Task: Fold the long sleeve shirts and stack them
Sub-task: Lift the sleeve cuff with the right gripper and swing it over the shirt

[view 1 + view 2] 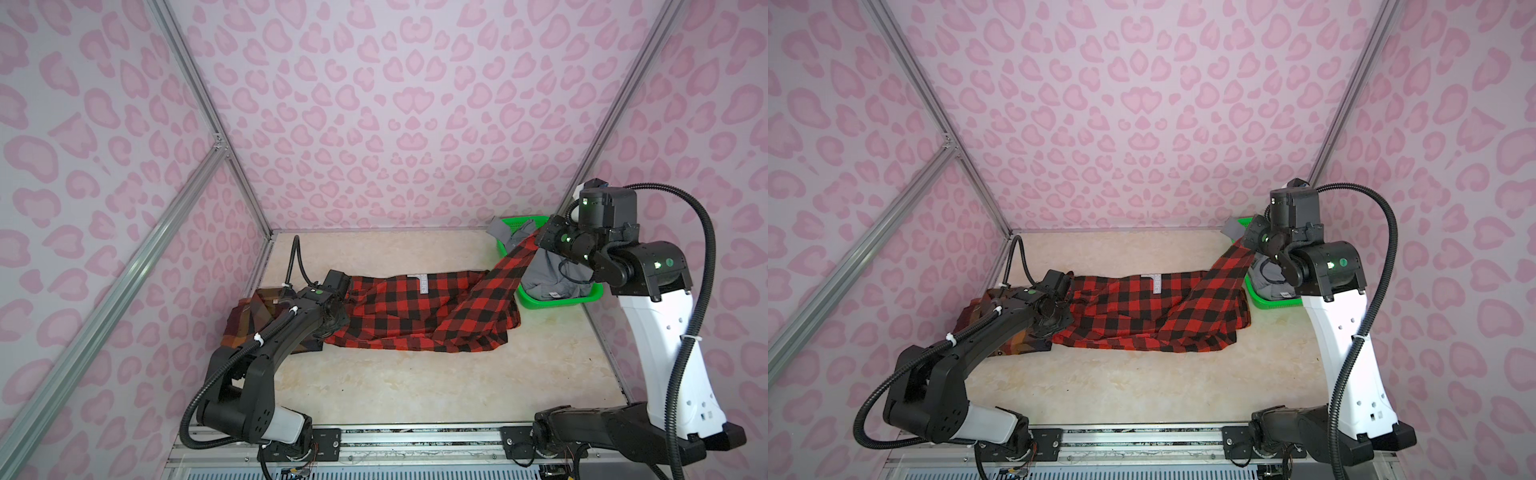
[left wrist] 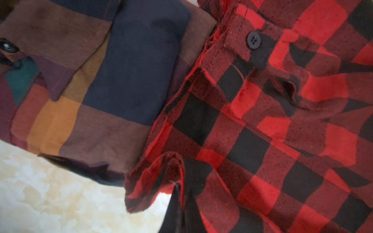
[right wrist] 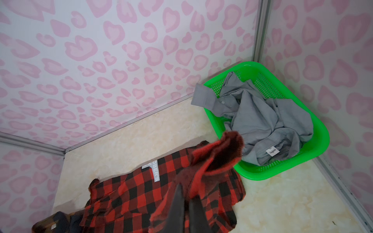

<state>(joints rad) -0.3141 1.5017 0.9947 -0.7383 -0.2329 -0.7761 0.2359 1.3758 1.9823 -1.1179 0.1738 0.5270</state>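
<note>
The red-and-black check flannel lies spread across the middle of the table in both top views, its grey label facing up. My left gripper is shut on the flannel's left edge, low over the table. One sleeve rises taut to my right gripper, which is shut on the flannel's cuff and held in the air beside the basket. A dark brown-orange-navy plaid shirt lies folded at the left, partly under my left arm. The grey collared shirt sits crumpled in the basket.
A green mesh basket stands in the back right corner against the walls. Pink patterned walls with metal frame rails close three sides. The pale marble tabletop stretches in front of the flannel. Both arm bases sit on the front rail.
</note>
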